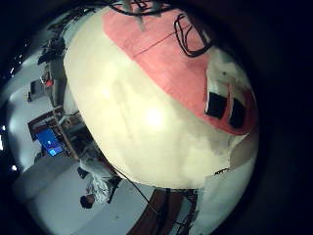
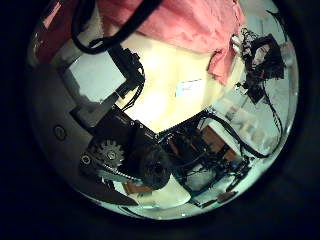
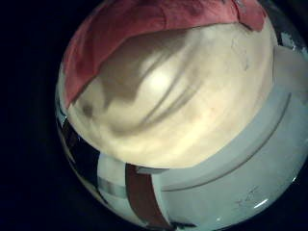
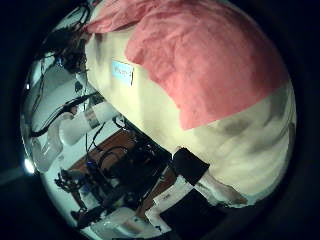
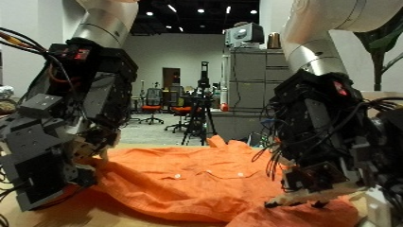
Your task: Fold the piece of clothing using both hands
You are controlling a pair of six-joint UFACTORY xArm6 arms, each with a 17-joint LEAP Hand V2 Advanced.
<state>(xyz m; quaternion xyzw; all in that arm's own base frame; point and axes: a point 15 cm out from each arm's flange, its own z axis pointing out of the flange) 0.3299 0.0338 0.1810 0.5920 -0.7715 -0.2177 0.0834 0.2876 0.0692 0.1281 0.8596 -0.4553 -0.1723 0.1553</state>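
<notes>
An orange shirt [image 5: 201,180] lies spread out on the cream table [image 5: 330,216] between the two arms. My left hand [image 5: 57,156] hangs low over the shirt's edge on its side, fingers relaxed and holding nothing. Its dark fingertips [image 1: 225,106] show right at the cloth's [image 1: 166,54] border. My right hand [image 5: 322,142] hovers over the shirt's other side, fingers loosely extended. In the right thumb side palm view the shirt [image 4: 200,60] lies flat below the palm, with one finger [image 4: 200,170] over the table.
A small white label [image 4: 122,71] is stuck on the table near the shirt, also seen as label [image 2: 188,88]. Behind the table stand a tripod [image 5: 201,109], red office chairs [image 5: 154,109] and a grey cabinet [image 5: 246,90].
</notes>
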